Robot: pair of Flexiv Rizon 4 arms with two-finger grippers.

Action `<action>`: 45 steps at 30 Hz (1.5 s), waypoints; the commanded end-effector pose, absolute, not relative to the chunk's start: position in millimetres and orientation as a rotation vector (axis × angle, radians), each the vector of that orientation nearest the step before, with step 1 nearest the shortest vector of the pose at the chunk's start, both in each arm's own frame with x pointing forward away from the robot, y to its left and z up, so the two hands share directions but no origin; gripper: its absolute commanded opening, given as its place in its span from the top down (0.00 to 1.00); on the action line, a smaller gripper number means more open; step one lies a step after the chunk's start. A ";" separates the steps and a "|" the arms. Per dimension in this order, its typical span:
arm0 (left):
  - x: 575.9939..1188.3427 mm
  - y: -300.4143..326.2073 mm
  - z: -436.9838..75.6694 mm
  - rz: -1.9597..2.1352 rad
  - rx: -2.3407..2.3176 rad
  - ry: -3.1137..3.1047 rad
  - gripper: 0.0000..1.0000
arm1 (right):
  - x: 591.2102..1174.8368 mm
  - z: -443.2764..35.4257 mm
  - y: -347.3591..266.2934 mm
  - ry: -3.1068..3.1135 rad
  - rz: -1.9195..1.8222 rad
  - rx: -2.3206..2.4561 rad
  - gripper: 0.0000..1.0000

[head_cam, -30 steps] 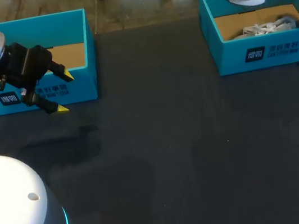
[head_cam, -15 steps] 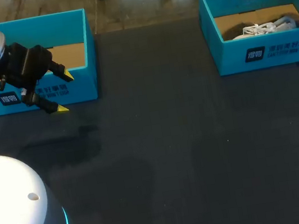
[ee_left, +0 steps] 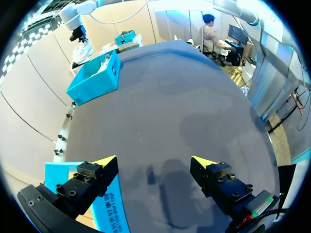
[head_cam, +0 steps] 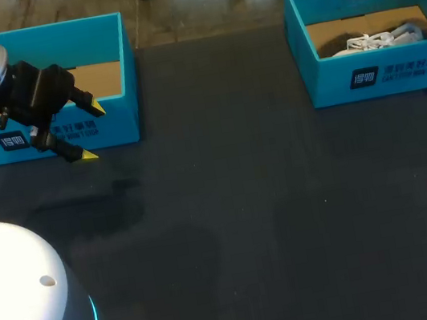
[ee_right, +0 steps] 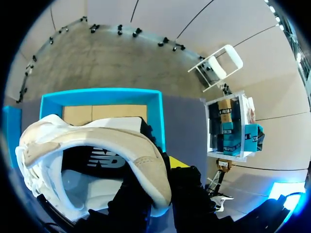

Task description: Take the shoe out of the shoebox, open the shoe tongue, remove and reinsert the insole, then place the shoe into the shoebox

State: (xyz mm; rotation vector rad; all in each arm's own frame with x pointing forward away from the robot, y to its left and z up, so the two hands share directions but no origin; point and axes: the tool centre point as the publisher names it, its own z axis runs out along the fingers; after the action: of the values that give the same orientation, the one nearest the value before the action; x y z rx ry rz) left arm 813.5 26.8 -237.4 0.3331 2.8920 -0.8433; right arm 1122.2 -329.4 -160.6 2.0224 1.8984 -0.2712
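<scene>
Gripping the shoe [ee_right: 97, 145] at one end, our right fingers [ee_right: 187, 184] are closed on its rim from two sides, with one yellow tip showing just past it. The shoe is white and beige, and its dark opening faces the wrist. It hangs in the air above the far side of the shoebox [head_cam: 378, 73], clear of the walls. From the wrist, the blue box with its brown cardboard floor lies right behind the shoe. A second shoe [head_cam: 373, 40], pale with white laces, lies inside the shoebox against its front wall.

Our left fingers [head_cam: 90, 106] are spread wide with nothing between them. They hover over the dark counter [head_cam: 245, 204], just in front of the left box [head_cam: 126, 60], near its right front corner. From the left wrist, one finger overlaps that box's front wall and the other is over bare counter. The left box is blue too, with a cardboard floor, and stands well apart from the shoebox, across the counter.
</scene>
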 end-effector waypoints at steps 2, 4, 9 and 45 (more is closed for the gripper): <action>813.9 26.9 -237.1 -0.838 0.334 2.895 0.00 | 1117.9 -167.1 -331.7 1.868 -0.259 2.040 1.00; 813.9 26.9 -237.1 -0.838 0.334 2.895 0.00 | 1117.3 -171.1 -331.7 1.856 -0.261 2.035 1.00; 813.9 26.9 -237.1 -0.838 0.334 2.895 0.00 | 1119.1 -187.0 -327.8 1.860 -0.257 2.025 1.00; 813.9 26.9 -237.1 -0.838 0.334 2.895 0.00 | 1164.2 -305.1 -342.4 1.849 -0.240 2.093 1.00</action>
State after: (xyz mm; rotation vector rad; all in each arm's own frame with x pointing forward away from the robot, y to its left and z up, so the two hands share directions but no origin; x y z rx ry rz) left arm 813.6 26.9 -237.4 0.3331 2.8920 -0.8433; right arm 1152.0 -340.9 -297.3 2.0844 1.8436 -0.2255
